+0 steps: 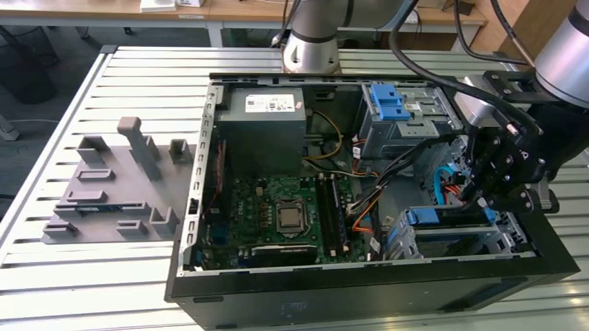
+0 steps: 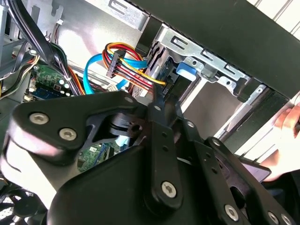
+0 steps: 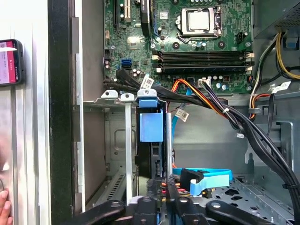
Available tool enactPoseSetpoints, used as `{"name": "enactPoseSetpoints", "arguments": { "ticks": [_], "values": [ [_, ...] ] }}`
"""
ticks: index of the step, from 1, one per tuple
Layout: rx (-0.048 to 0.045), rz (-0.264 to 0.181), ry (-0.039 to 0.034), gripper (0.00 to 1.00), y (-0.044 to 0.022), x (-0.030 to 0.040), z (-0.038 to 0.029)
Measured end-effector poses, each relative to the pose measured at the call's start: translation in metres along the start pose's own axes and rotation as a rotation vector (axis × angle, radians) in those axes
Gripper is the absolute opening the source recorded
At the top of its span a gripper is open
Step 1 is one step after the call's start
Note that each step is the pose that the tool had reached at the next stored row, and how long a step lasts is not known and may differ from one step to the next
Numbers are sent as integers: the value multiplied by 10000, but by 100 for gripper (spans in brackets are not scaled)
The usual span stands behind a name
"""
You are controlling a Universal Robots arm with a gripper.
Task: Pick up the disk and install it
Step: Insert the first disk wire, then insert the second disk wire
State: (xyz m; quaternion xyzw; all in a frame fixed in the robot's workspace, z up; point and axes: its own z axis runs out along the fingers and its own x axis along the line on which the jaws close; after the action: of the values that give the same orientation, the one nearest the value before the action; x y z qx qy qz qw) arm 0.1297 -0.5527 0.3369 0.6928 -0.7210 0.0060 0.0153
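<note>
The disk [image 1: 448, 216] sits on edge in the metal bay at the case's front corner, on the exterior view's right. Its bright blue carrier frame [image 3: 151, 123] sticks out of the bay's slot. My black gripper [image 1: 476, 200] hovers just above and beside that bay, inside the open computer case. In the first wrist view its fingertips [image 3: 151, 191] stand close together and the gripper [image 3: 161, 191] is slightly open, a short way back from the carrier's end and apart from it. Red and orange wires lie just past the tips.
A grey power-supply box [image 1: 262, 131], the motherboard [image 1: 285, 214] and a perforated cage with a blue latch [image 1: 398, 103] crowd the case. Cable bundles [image 3: 220, 112] and a blue cable [image 2: 96, 65] run beside the bay. A person's hand [image 2: 287, 117] and a phone [image 3: 8, 63] rest outside the case wall.
</note>
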Motion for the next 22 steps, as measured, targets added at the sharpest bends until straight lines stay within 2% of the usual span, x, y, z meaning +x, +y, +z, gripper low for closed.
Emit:
{"name": "enactPoseSetpoints", "arguments": {
  "ticks": [1, 2, 3, 4, 22],
  "values": [
    [0, 0, 2, 23, 0, 0, -1],
    [0, 1, 3, 16, 0, 0, -2],
    [0, 0, 2, 16, 0, 0, -2],
    [0, 0, 2, 11, 0, 0, -2],
    [0, 0, 3, 11, 0, 1, -30]
  ]
}}
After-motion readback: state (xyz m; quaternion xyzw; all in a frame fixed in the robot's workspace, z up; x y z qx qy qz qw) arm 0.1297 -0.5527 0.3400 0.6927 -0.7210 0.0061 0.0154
